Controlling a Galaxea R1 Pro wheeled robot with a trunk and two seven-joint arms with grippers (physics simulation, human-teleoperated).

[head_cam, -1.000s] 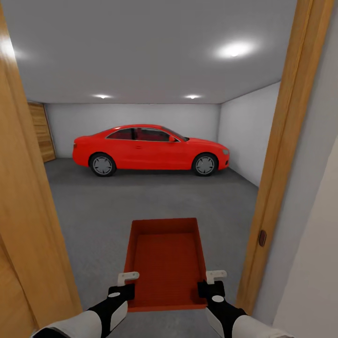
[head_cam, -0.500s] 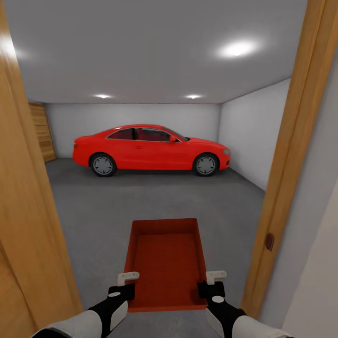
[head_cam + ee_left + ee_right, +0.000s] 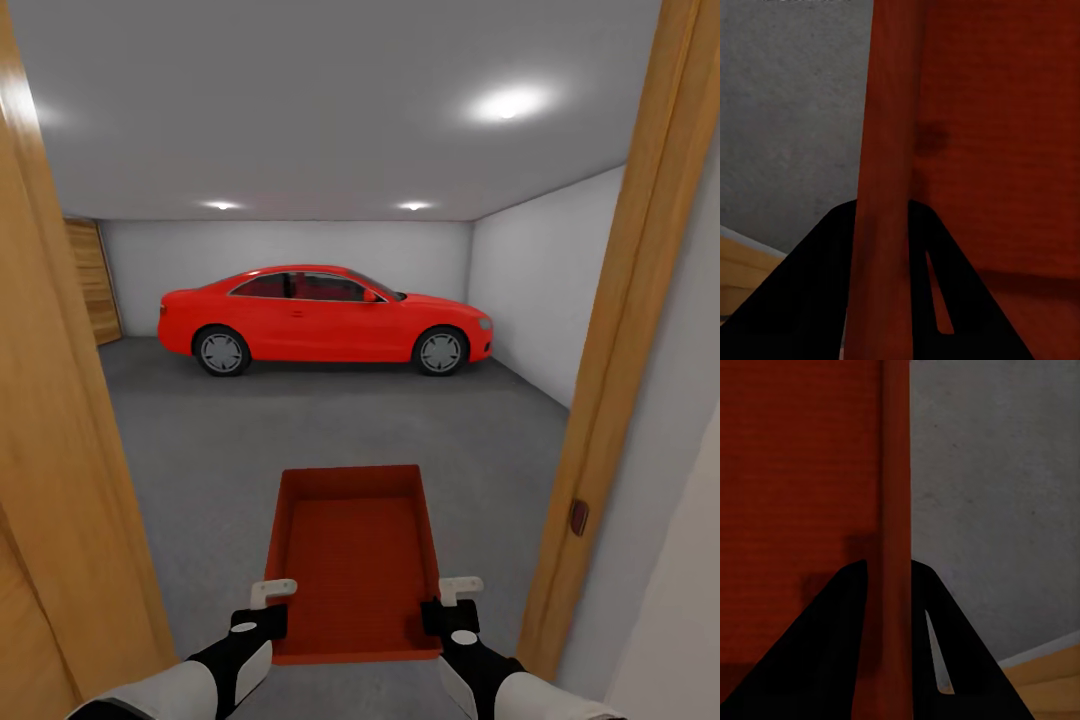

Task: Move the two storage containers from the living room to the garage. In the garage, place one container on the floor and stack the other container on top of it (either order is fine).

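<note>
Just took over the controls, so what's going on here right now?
The robot is in a wooden doorway facing the garage, carrying one orange-red storage container in front of it. The left hand grips the container's left wall and the right hand its right wall; each wrist view shows a wall between the fingers. Ahead lie the grey concrete floor and a red car. Nothing is set down yet.

Left gripper (image 3: 881, 247) fingers (image 3: 817, 285) clamped on storage container (image 3: 990, 135) side wall, grey concrete floor (image 3: 787, 112) below, wood strip (image 3: 742, 262) nearby.
</note>
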